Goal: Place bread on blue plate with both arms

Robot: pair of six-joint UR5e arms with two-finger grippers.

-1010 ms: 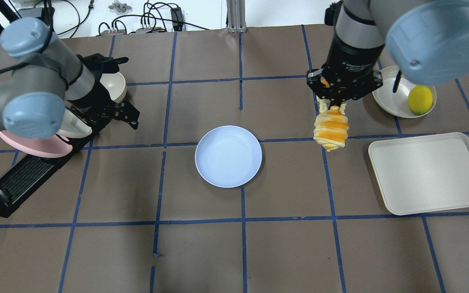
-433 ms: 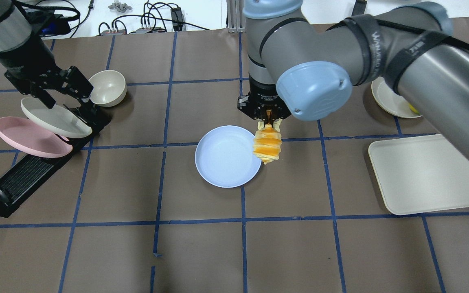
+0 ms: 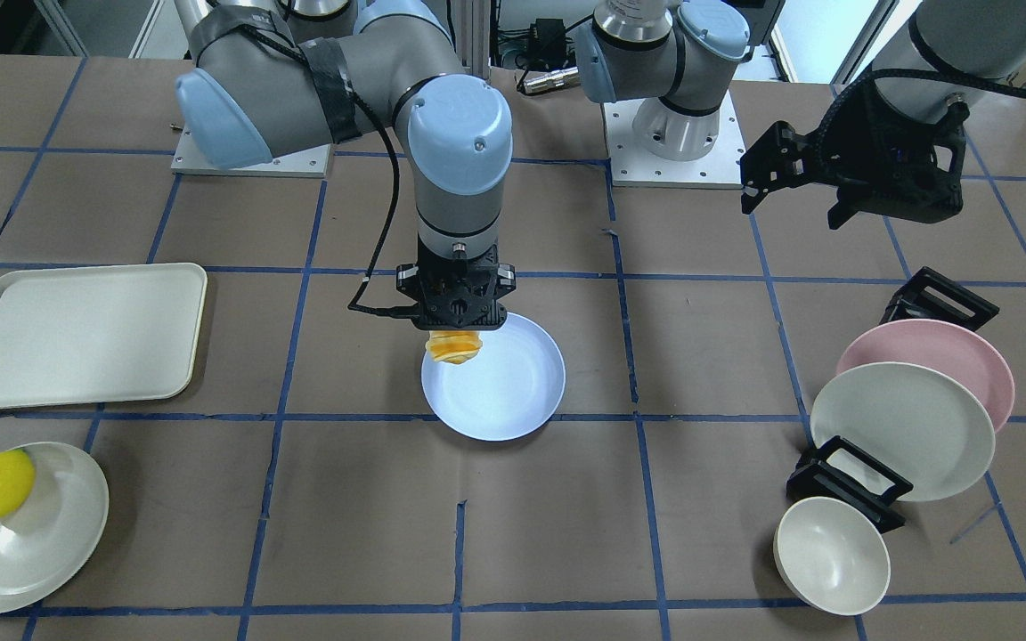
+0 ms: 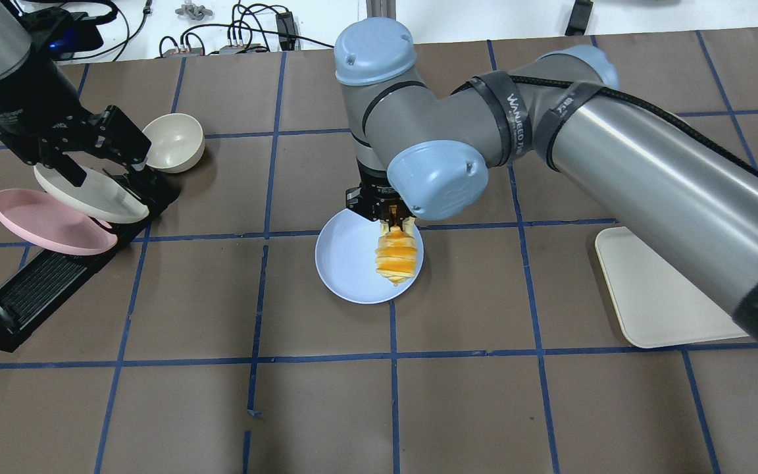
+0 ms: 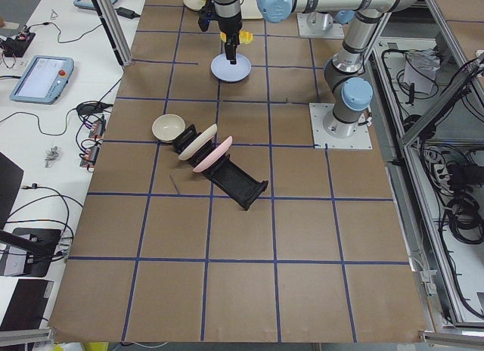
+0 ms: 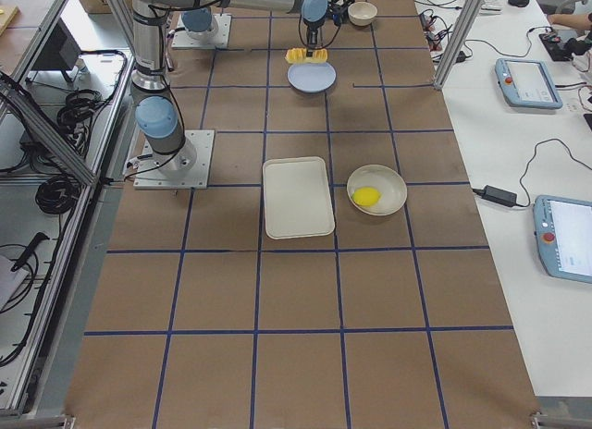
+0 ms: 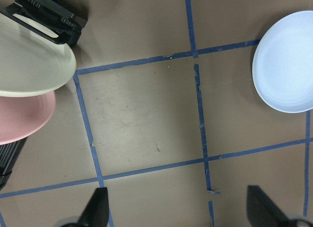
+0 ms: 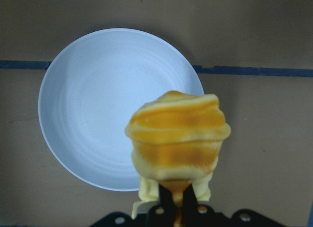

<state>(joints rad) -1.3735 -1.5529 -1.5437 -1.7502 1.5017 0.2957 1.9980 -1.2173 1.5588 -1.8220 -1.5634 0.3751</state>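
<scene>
Overhead, bread (image 4: 395, 258) above blue plate (image 4: 346, 266)

Bread (image 4: 395, 257) now above blue plate (image 4: 346, 263)

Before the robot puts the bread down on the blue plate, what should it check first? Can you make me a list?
1. Grip on the bread: ok. The right gripper is shut on its top end and the bread hangs down.
2. Bread over the middle of the blue plate: not ok. It hangs near the plate's rim on the right arm's side.
3. Plate bare: ok. Nothing lies on it.
4. Bread down on the plate: not ok. The side views show it in the air above the plate.
5. Left gripper out of the way: ok. It is open, holds nothing, and is over by the plate rack.
</scene>
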